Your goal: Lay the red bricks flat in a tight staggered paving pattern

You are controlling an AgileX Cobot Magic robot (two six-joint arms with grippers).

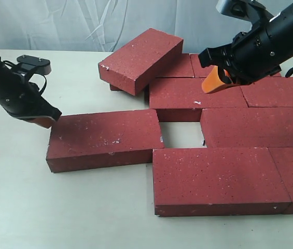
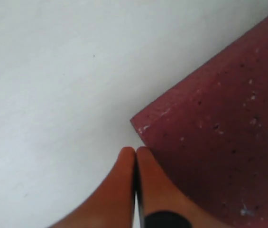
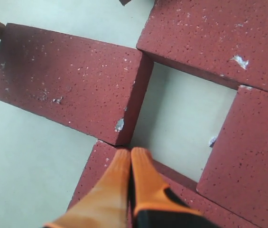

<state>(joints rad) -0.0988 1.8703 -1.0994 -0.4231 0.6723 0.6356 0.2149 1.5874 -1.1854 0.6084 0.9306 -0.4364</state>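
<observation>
Several red bricks lie flat around a small square gap (image 1: 181, 134). The left brick (image 1: 105, 139) sits slightly skewed. My left gripper (image 1: 47, 120) is shut and empty, its tips (image 2: 135, 151) at that brick's far left corner (image 2: 209, 133). Another brick (image 1: 141, 59) leans tilted on top of the back row. My right gripper (image 1: 214, 83) is shut and empty, hovering over the back middle brick (image 1: 195, 93). In the right wrist view the fingertips (image 3: 130, 153) point at the edge of the gap (image 3: 181, 114), beside the left brick (image 3: 67, 85).
A front brick (image 1: 216, 179) and a right middle brick (image 1: 255, 126) border the gap; more bricks run off the right edge. Bare pale table (image 1: 58, 212) spreads to the left and front. A wrinkled white backdrop (image 1: 84, 21) hangs behind.
</observation>
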